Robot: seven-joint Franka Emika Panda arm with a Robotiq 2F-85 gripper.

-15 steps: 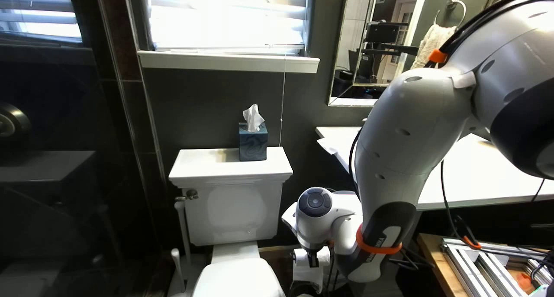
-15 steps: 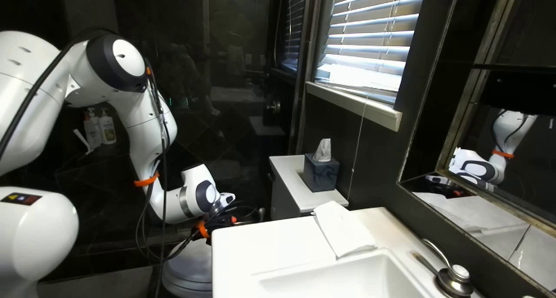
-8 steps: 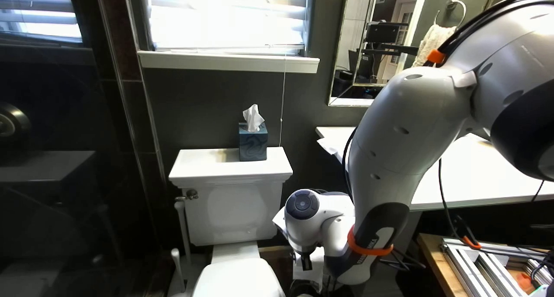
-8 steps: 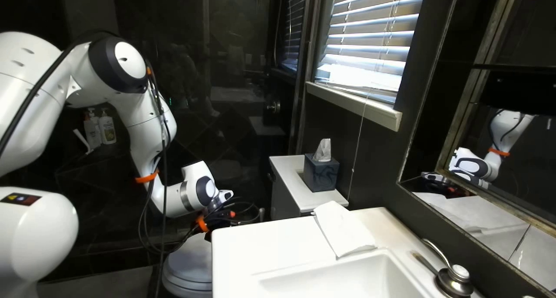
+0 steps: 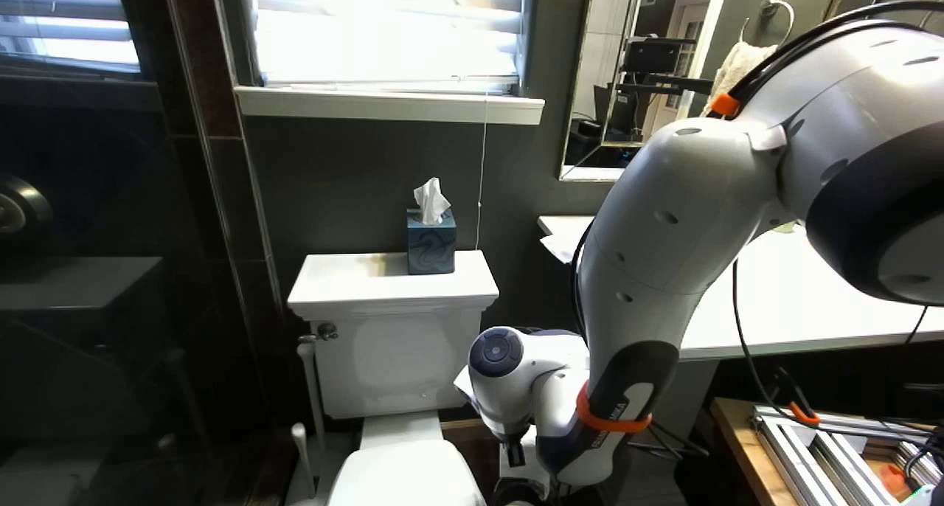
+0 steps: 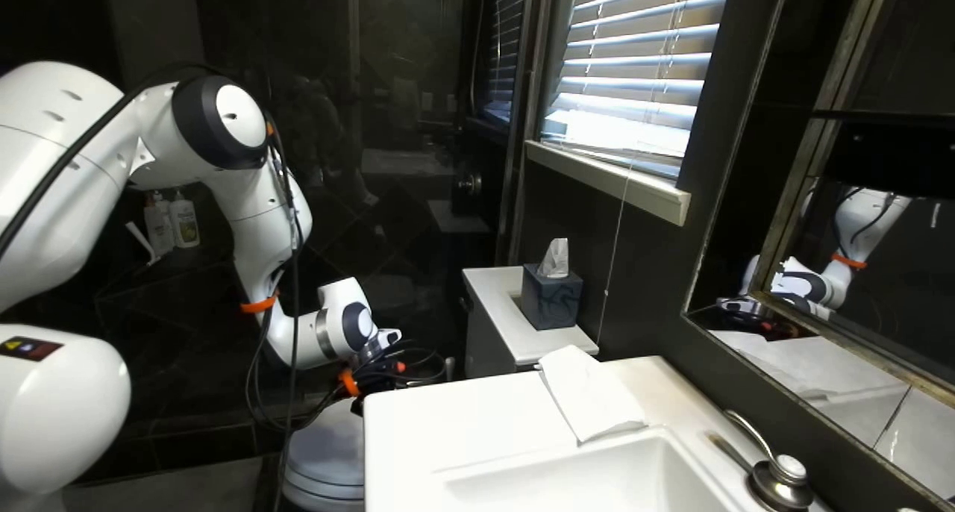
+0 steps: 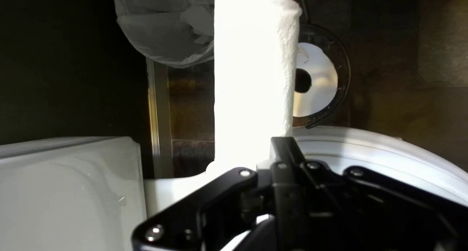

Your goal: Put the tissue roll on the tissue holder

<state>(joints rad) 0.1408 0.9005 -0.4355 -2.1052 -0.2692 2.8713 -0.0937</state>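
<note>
One upright roll (image 7: 323, 82) sits in the wire holder (image 7: 348, 70); the closed tool (image 7: 284, 145) grips another roll by its edge.

Displacement of the arm (image 5: 641, 277) toward the toilet bowl (image 5: 405, 478): in an exterior view the gripper (image 5: 515, 460) has come nearer it, and the arm now hides more of the tissue roll (image 5: 529, 448). The elbow (image 6: 216, 122) has sunk slightly; the hanging cable (image 6: 295, 303) and the arm's mirror reflection (image 6: 864, 225) have shifted along with it.
</note>
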